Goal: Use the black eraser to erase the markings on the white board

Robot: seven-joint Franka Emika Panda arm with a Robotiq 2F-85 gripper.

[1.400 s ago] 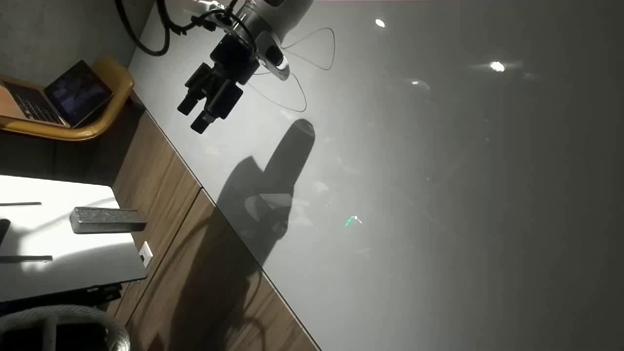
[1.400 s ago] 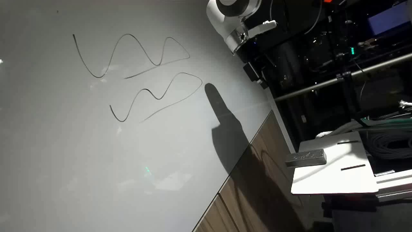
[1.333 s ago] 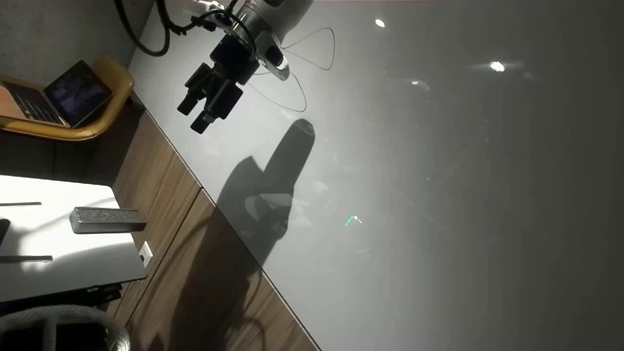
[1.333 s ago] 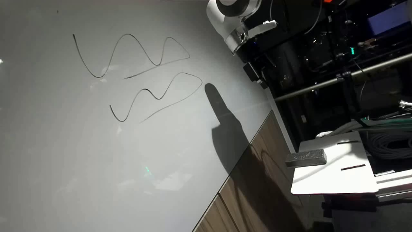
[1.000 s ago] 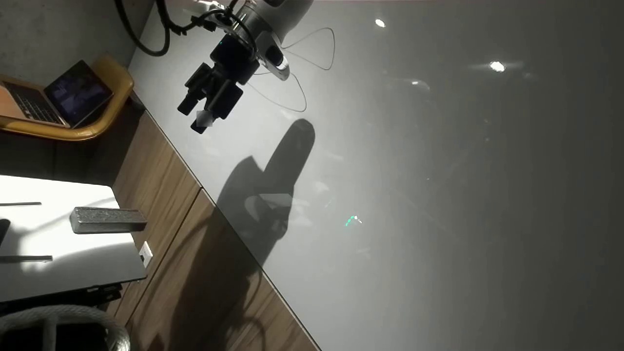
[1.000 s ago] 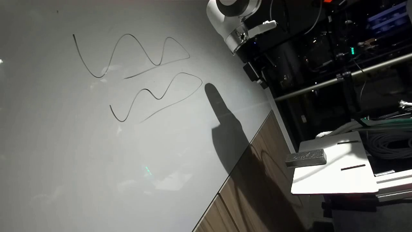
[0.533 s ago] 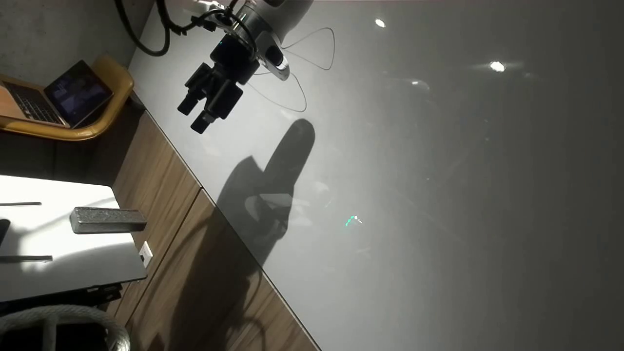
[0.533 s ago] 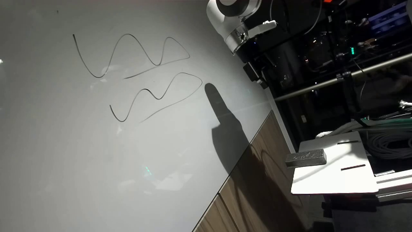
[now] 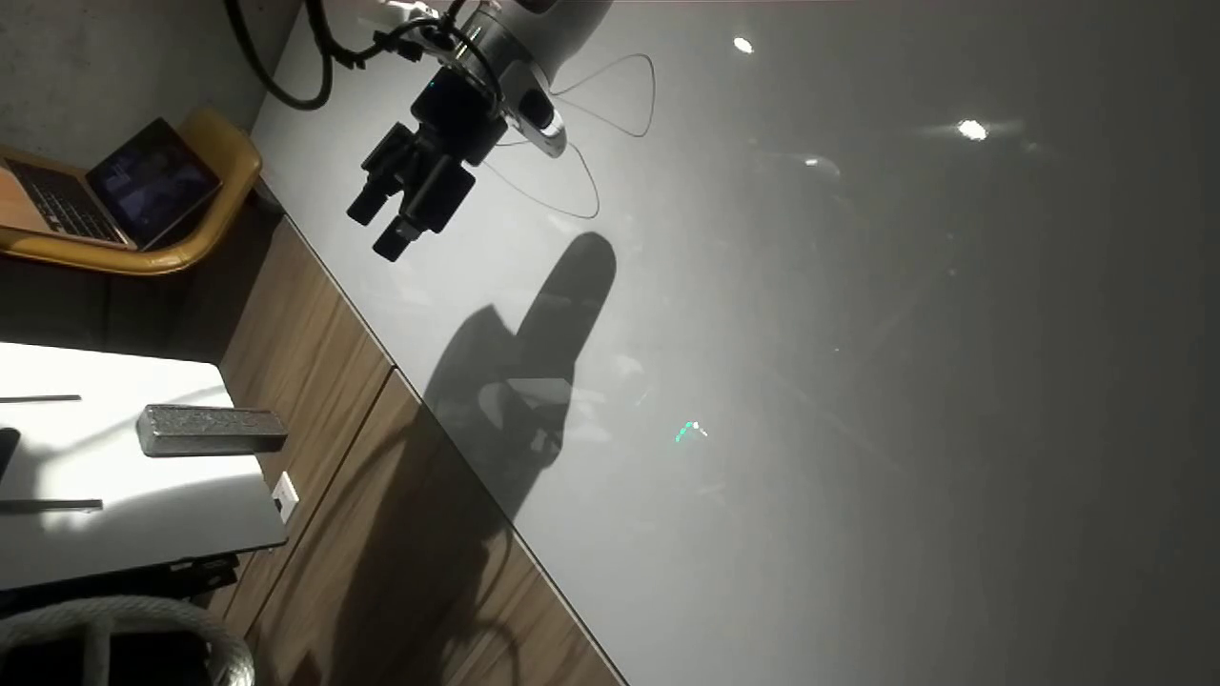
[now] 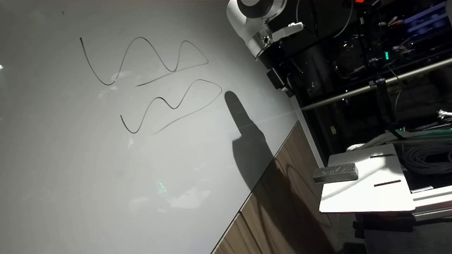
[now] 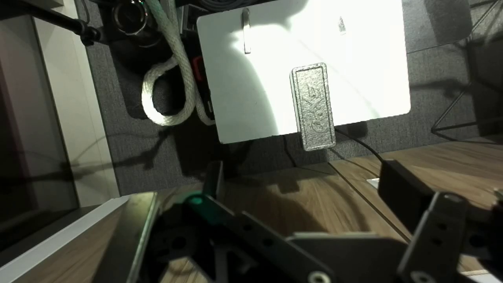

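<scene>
Nearest in the wrist view is the claw (image 11: 304,182), jaws well apart; beyond, the black eraser (image 11: 314,108) lies on the small table (image 11: 243,94), its near end overhanging. In an exterior view, markings (image 10: 151,81) loop across the white board (image 10: 106,169), left of the claw.

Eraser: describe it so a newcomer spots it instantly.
In an exterior view, go from the huge white board past the wood panelling to the small white table. The black eraser overhangs its edge: a chunky, lettered block, unlike the two thin dark strips nearby.
</scene>
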